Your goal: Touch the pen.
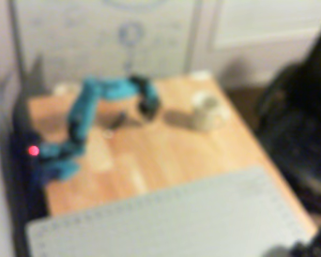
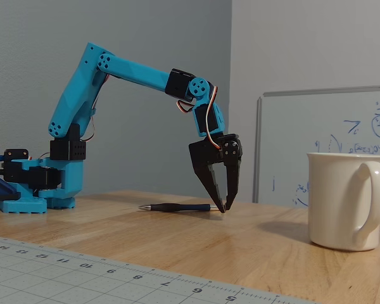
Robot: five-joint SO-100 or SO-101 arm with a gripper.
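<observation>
The pen [image 2: 177, 207] is a thin dark stick lying flat on the wooden table, its pale tip pointing left in this side-on fixed view. My gripper [image 2: 223, 206] points down with its black fingers closed to a point. The tips are just short of the pen's right end and do not touch it. In the blurred fixed view from above, the pen [image 1: 117, 122] is a short dark streak just left of the gripper [image 1: 147, 111]. The teal arm [image 2: 133, 69] arches over from its base at the left.
A cream mug [image 2: 345, 199] stands on the table to the right of the gripper, handle to the right; it also shows in the blurred fixed view [image 1: 206, 112]. A grey cutting mat [image 2: 82, 272] covers the near table. A whiteboard [image 2: 316, 139] leans behind. A dark chair [image 1: 305, 134] stands beside the table.
</observation>
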